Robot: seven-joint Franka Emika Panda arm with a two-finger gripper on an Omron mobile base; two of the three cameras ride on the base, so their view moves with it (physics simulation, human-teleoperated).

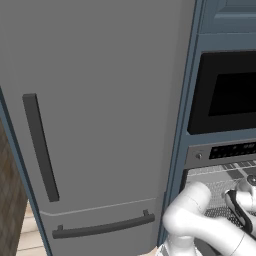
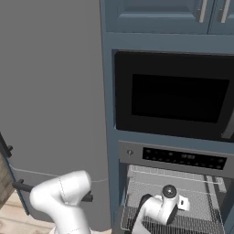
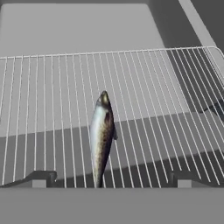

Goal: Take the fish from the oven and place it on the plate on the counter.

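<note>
One slim silvery fish (image 3: 101, 139) lies lengthwise on a wire rack (image 3: 52, 109) inside the oven (image 2: 176, 157), its head pointing away from the hand camera. Its tail end reaches down between the two dark fingertips (image 3: 40, 179) of the gripper (image 3: 111, 180), which stands wide open and holds nothing. From the base cameras, the white arm (image 2: 157, 208) reaches into the oven cavity below the control strip (image 2: 183, 159), beside a tall grey refrigerator (image 1: 90, 115).

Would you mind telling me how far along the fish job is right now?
Done: the oven is open, its rack exposed. In hand: the gripper is open, its tips either side of the fish, which lies on the rack ungrasped. Left: closing on the fish, lifting it out and setting it on the plate.
</note>
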